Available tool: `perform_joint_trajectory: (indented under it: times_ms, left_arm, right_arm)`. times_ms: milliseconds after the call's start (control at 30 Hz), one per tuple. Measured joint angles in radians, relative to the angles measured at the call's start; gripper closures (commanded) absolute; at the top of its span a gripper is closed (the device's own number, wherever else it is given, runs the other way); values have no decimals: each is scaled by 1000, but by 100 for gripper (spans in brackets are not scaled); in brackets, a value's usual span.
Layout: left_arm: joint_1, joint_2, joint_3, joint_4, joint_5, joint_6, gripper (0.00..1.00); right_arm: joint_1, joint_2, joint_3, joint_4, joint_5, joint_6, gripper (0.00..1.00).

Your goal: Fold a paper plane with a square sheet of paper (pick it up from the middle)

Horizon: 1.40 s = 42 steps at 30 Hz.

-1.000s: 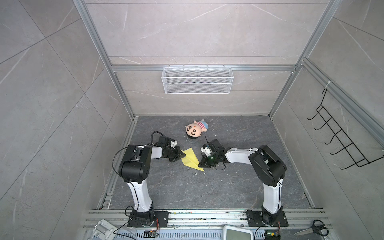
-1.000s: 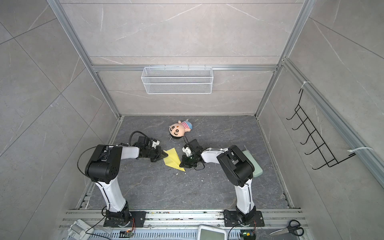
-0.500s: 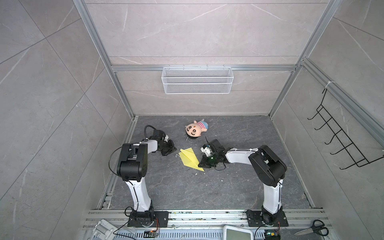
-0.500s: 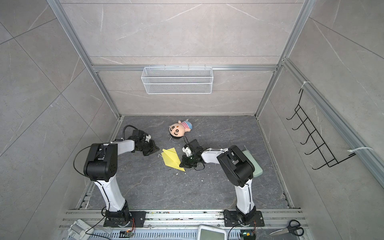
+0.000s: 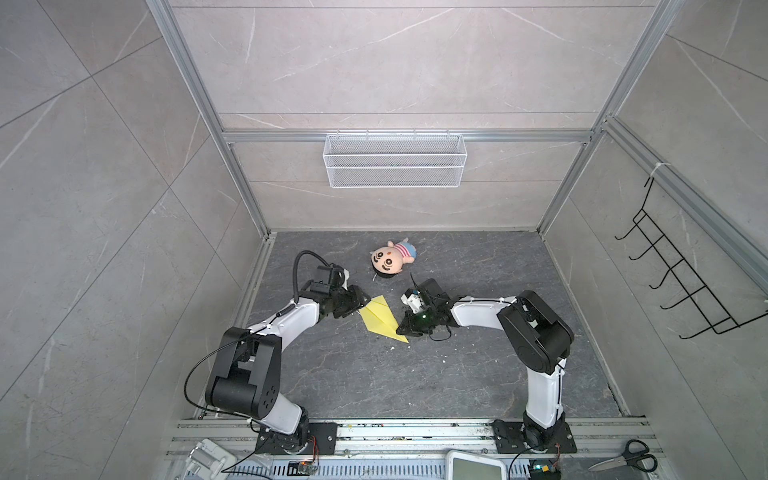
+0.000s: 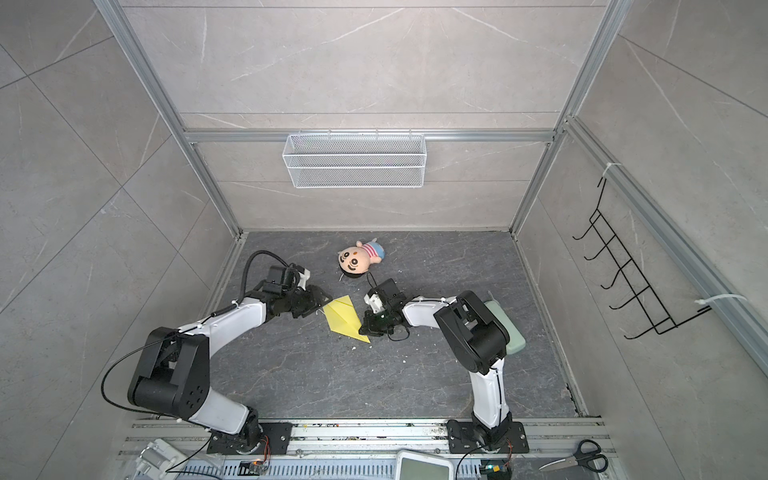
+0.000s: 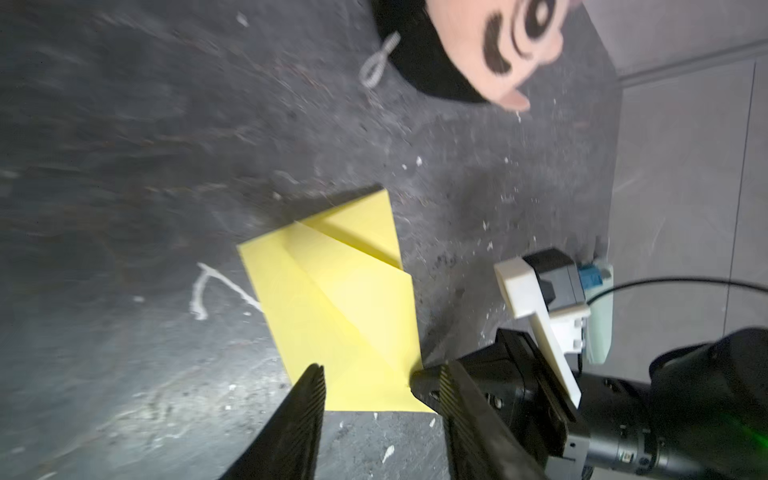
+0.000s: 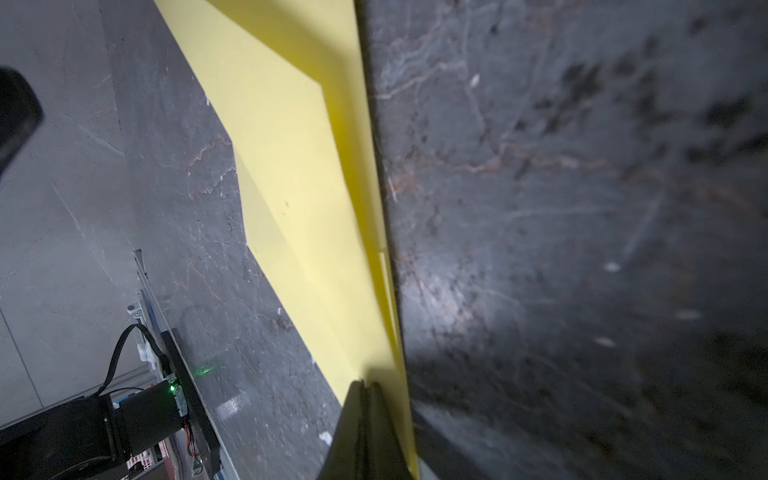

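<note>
Scene: dark marbled tabletop (image 5: 374,374) inside a grey-walled cell, with one arm on each side.
Paper plane (image 5: 380,320): yellow, folded to a pointed dart with diagonal flaps showing. It lies flat on the tabletop between the two grippers. In both top views the wide end faces the left arm and the point runs toward the near right.
Left gripper (image 7: 365,374): jaws stand apart. The left wrist view shows the two ribbed fingers (image 7: 305,415) straddling the near part of the plane, yellow paper visible in the gap. In a top view the tips sit at the wide end's edge. Nothing is clamped.
Right gripper (image 8: 365,388): fingers are pressed together. Their joined tip rests on the plane's long edge near the pointed end. Cannot tell whether a layer of paper is caught between them.
Plush doll (image 5: 388,259): lies on its side behind the plane, toward the back wall, apart from both grippers.
Green pad (image 6: 509,332): pale and rounded, on the tabletop, partly hidden behind the right arm's elbow.
Wire basket (image 5: 395,166): white, hung on the back wall.
Scissors (image 5: 627,457): on the front rail at the far right, well apart from the work.
</note>
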Motion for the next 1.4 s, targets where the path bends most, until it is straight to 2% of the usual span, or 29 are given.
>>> perform_joint_trajectory:
  times_ms: [100, 200, 400, 533, 833, 1000, 1133, 1400]
  left_arm:
    - [-83, 11, -15, 24, -16, -14, 46]
    - [-131, 40, -16, 65, -18, -29, 51]
    - [-128, 159, 2, 100, -13, -24, 71]
    - [-126, 228, 26, 99, -14, -8, 77]
    - [-126, 267, 65, 98, -37, 17, 88]
    - [-121, 280, 64, 98, -47, 26, 91]
    - [-119, 280, 64, 96, -49, 32, 91]
    - [-118, 285, 67, 93, -50, 56, 93]
  right_arm:
    - [0, 0, 0, 0, -1, -8, 94]
    - [0, 0, 1, -2, -1, -11, 94]
    - [0, 4, 17, -28, 2, -11, 94]
    - [1, 12, 41, -64, 3, -11, 94]
    - [1, 13, 46, -71, 3, -10, 94]
    - [0, 6, 24, -23, -15, 17, 93]
    - [-1, 5, -13, 88, -41, 96, 94]
    - [1, 6, -21, 206, 9, 230, 95]
